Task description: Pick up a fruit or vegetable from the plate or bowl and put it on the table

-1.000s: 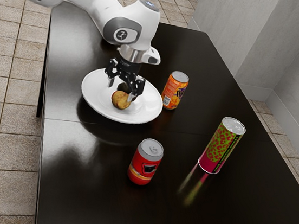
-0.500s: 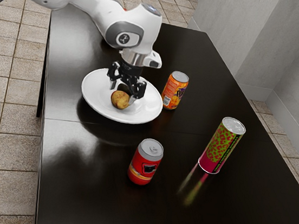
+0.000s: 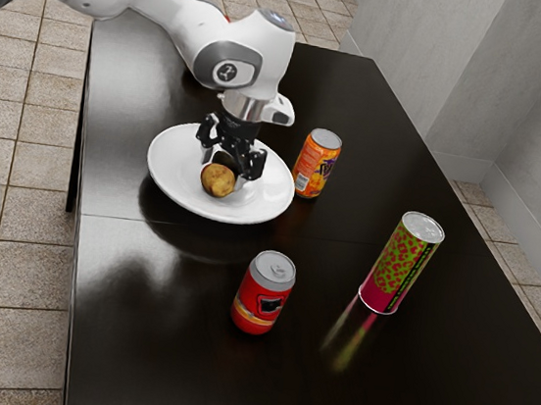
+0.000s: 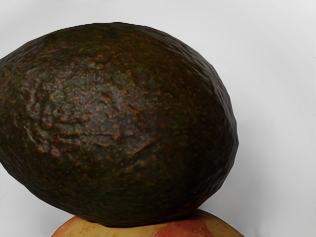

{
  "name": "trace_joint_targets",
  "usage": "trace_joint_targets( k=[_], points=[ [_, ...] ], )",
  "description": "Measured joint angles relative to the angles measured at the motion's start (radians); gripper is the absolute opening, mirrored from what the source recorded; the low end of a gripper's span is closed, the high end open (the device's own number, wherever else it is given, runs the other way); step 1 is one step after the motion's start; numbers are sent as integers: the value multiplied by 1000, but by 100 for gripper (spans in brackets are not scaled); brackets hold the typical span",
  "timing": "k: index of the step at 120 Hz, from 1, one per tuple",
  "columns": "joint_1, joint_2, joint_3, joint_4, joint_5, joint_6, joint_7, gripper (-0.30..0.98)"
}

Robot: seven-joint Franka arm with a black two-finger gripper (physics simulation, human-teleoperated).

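The pick seems in hand, the jaws spread above the avocado (image 4: 118, 123) on the plate (image 3: 168, 168) near the tabletop's (image 3: 343, 251) edge at the exterior view's left; next, settle and close, sparing the yellowish fruit (image 3: 217, 181).

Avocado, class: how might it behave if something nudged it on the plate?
The avocado would probably roll or rock, since its sides are rounded. Its pebbled skin suggests a fair grip, not a slippery one. The yellowish fruit close by might block it on one side.
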Motion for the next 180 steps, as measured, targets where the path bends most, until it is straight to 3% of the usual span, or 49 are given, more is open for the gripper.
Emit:
trace_joint_targets(
  k=[134,180],
  points=[
    [-1,19,-6,-7,-7,17,3,69],
    [-2,19,-6,-7,-2,17,-6,39]
  ],
)
